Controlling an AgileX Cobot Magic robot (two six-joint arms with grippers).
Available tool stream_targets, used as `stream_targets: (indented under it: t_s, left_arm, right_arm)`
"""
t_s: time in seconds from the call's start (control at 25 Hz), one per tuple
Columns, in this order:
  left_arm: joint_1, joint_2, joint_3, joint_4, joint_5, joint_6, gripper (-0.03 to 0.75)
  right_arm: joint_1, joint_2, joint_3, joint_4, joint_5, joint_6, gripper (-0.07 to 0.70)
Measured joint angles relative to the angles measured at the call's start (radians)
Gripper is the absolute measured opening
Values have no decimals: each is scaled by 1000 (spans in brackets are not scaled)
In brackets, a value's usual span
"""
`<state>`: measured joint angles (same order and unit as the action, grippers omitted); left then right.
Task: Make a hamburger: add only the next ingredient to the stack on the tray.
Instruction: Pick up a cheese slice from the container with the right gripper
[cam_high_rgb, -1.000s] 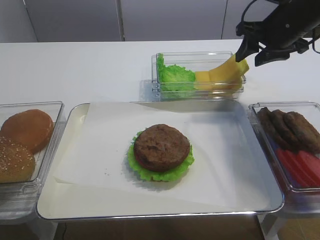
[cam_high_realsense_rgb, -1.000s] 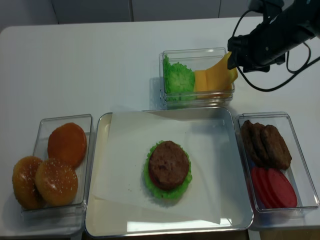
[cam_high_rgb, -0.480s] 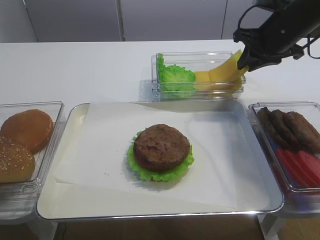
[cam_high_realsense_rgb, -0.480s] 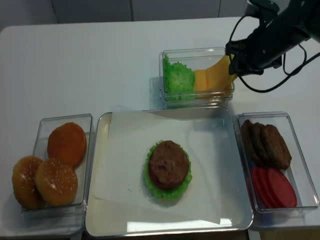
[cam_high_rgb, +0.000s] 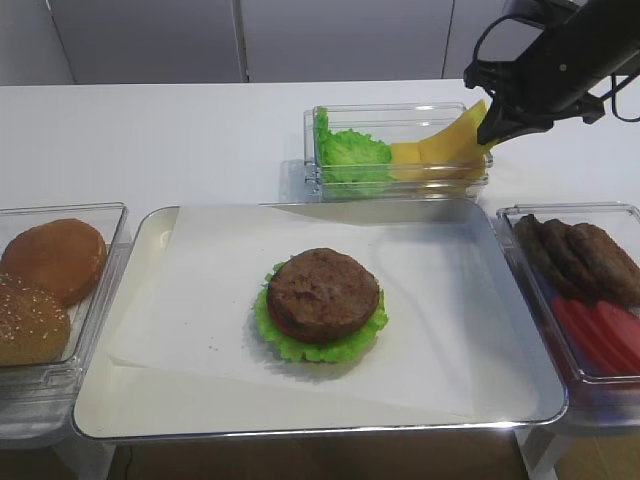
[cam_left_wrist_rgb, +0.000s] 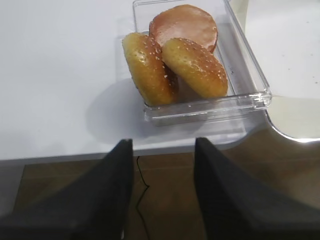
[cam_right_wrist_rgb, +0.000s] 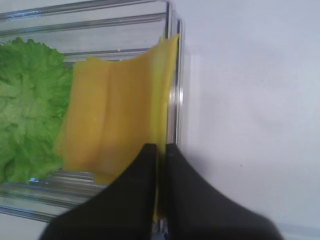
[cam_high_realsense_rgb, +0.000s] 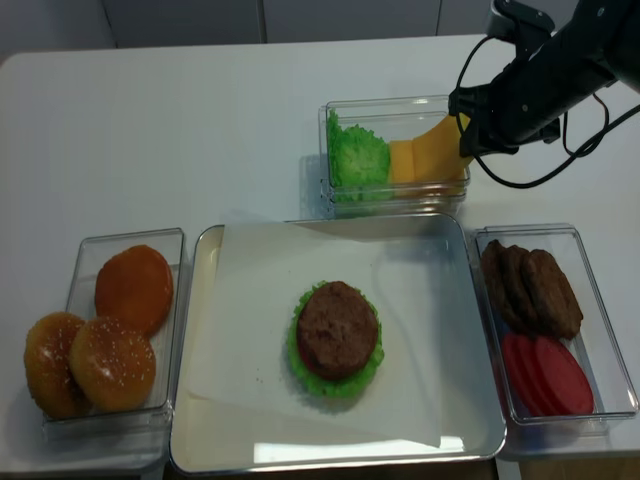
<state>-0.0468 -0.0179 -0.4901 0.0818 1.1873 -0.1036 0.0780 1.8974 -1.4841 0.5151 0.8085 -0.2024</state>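
A yellow cheese slice (cam_high_rgb: 445, 147) (cam_right_wrist_rgb: 115, 115) (cam_high_realsense_rgb: 430, 150) lies in the clear tub (cam_high_rgb: 400, 112) at the back. Its right end curls up over the tub's right wall. My right gripper (cam_high_rgb: 488, 125) (cam_right_wrist_rgb: 161, 146) (cam_high_realsense_rgb: 468, 140) is shut on that raised edge, with a thin line of yellow between its black fingers. The stack (cam_high_rgb: 322, 295) (cam_high_realsense_rgb: 337, 328), a brown patty on green lettuce, sits mid-tray (cam_high_rgb: 110, 410) (cam_high_realsense_rgb: 195, 420) on white paper. My left gripper (cam_left_wrist_rgb: 162, 142) hangs open and empty past the table's front edge, shown only in its wrist view.
Frilly lettuce (cam_high_rgb: 352, 150) (cam_right_wrist_rgb: 27, 100) fills the left part of the cheese tub. A tub of buns (cam_high_rgb: 50, 280) (cam_left_wrist_rgb: 195, 55) stands left of the tray. A tub with brown patties and red tomato slices (cam_high_rgb: 585, 285) stands to its right.
My right gripper's jaws have closed on the raised edge of the cheese slice, and the arm has moved down and sideways. The stack has not changed.
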Motion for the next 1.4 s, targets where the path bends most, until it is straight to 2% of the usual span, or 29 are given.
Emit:
stream_targets:
  t_s: [1.08,1.4]
  left_arm:
    - [0,0,0,0,0,0,302]
    - [0,0,0,0,0,0,302]
  right_arm:
    - [0,-16,-2,-6,23,-4,40]
    - [0,-74,-2,-6,26,-4,39]
